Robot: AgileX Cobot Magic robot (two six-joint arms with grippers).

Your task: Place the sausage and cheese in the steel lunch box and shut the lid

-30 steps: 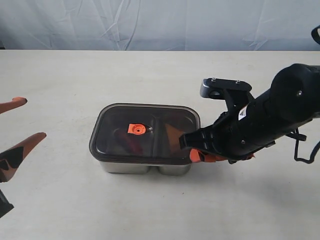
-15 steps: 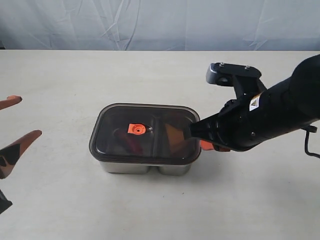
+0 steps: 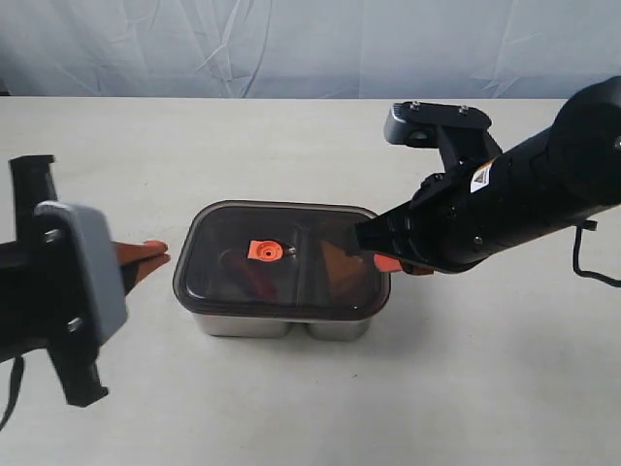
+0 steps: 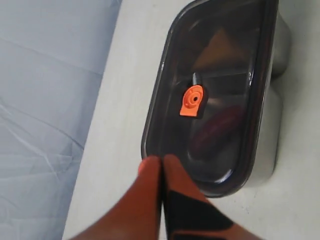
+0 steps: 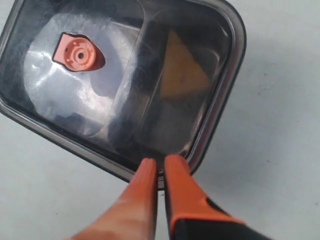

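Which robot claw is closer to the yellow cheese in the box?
Right. The right gripper is at the end of the lid next to the cheese; the left gripper is at the opposite end, beyond the sausage.

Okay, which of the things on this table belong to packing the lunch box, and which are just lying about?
In the job: steel lunch box; lid on it; sausage and cheese, seen through the lid; left gripper and right gripper, both shut at the lid's ends.
Just there: table; grey backdrop cloth. Nothing loose shows.
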